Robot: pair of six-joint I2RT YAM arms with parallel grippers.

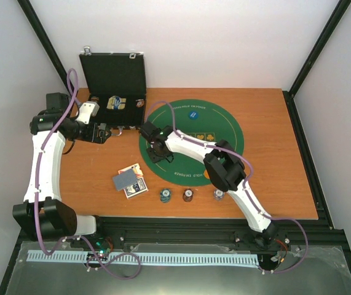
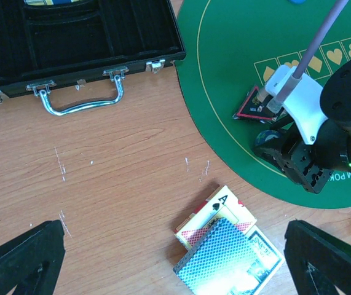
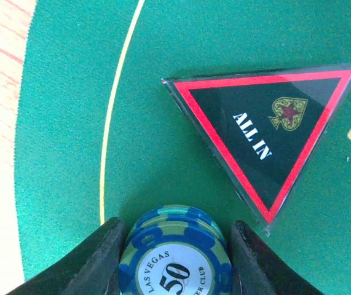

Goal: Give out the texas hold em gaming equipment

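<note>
My right gripper [image 3: 175, 232] is shut on a small stack of blue striped poker chips [image 3: 175, 264] marked 50, over the left part of the green mat [image 3: 70, 123]. Just beyond the chips lies the dark red-edged triangular ALL IN token [image 3: 267, 135], flat on the mat. In the top view that gripper [image 1: 153, 149] is at the mat's left edge. The playing cards [image 2: 224, 261], a grey-blue-backed pile on a card box, lie on the wood below my left gripper [image 2: 174, 236], which is open and holds nothing. Three chip stacks [image 1: 188, 195] stand in a row near the front edge. A blue disc [image 1: 193, 114] lies on the mat.
The black hinged case [image 1: 115, 80] stands open at the back left, with more pieces inside it. Its metal handle [image 2: 80, 101] faces the left wrist camera. The round green mat [image 1: 224, 129] covers the table's middle. My left gripper [image 1: 104, 132] hovers just in front of the case.
</note>
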